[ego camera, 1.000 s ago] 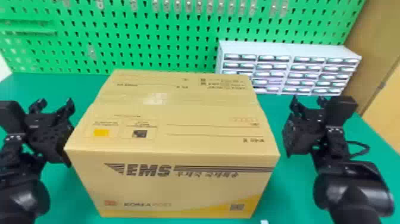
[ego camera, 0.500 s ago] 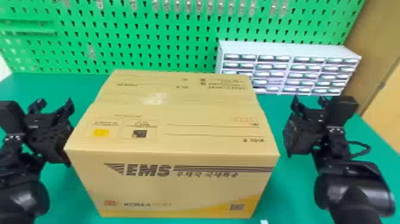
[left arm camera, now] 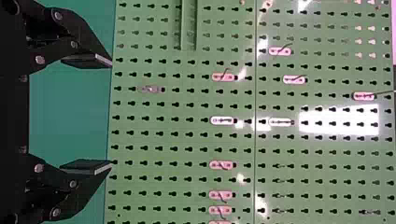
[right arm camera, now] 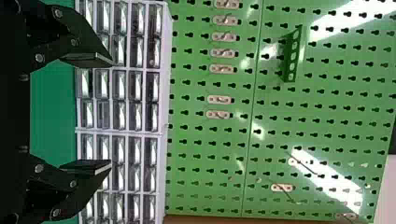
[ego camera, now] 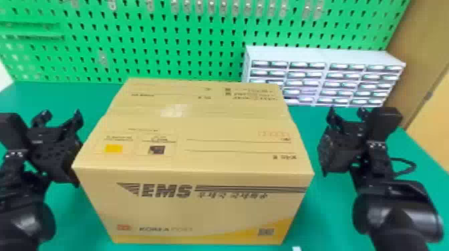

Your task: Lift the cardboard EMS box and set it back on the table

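Closed cardboard box standing on a green table between two open robot grippers.

At the near side of the table, two black robot arms come in, one on each side. By the bottom of the head view, just to the right of center, lies a small white object, too cut off to identify. Behind it, the large cardboard EMS box stands upright on the table, its long front face toward the robot, well in from the table's right edge. Its top is closed and printed with lines, a yellow square and a dark square.

The left gripper is close beside the box's left side; whether they touch, I cannot tell. The right gripper is just beyond the right side, with a strip of table between. In the wrist views, the left gripper and the right gripper both have their two fingers spread wide with nothing pinched between them.

Farther back, a pale cabinet of small drawers sits near the table's far right corner. Along the far edge rises a green pegboard with small pale holders on it.
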`<state>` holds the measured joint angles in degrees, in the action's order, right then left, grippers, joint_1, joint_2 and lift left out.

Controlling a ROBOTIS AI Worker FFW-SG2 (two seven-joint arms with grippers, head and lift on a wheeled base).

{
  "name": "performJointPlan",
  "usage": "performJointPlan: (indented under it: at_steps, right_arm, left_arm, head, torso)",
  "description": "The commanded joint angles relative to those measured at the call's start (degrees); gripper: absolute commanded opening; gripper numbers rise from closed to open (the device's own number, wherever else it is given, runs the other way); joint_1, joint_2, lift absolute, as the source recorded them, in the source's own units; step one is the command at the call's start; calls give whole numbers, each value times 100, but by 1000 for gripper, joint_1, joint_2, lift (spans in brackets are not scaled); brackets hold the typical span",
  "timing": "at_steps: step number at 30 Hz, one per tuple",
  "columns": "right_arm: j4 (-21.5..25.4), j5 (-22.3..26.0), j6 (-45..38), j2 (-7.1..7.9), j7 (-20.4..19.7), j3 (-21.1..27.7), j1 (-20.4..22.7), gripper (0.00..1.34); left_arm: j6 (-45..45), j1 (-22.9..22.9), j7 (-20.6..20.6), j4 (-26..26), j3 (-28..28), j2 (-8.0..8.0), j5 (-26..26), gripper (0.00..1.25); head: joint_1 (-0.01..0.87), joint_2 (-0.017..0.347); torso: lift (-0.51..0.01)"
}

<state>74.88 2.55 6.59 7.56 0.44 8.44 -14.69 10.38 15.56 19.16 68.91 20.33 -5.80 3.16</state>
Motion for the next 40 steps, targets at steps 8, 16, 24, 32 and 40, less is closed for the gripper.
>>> performJointPlan:
  at_steps: [8,16,24,32,40]
  right_arm:
    - [0,0,0,-9,0,0,-16,845]
    - [0,0,0,-18,0,18,-25,845]
    - [0,-9,0,-26,0,26,-16,845]
    - [0,-26,0,-35,0,26,-7,845]
    - [0,-26,0,-44,0,44,-7,845]
  left_arm:
    - [8,9,0,0,-3,0,0,762]
    - [8,9,0,0,-3,0,0,762]
    - [8,9,0,0,-12,0,0,762]
    - [8,9,0,0,-12,0,0,762]
    - [8,9,0,0,-21,0,0,762]
  head:
    - [678,-15]
    - [678,-15]
    - [678,-15]
    - [678,-15]
    - [678,-15]
  torso:
    - [-93]
    - [-93]
    - [-93]
    - [-93]
    - [-93]
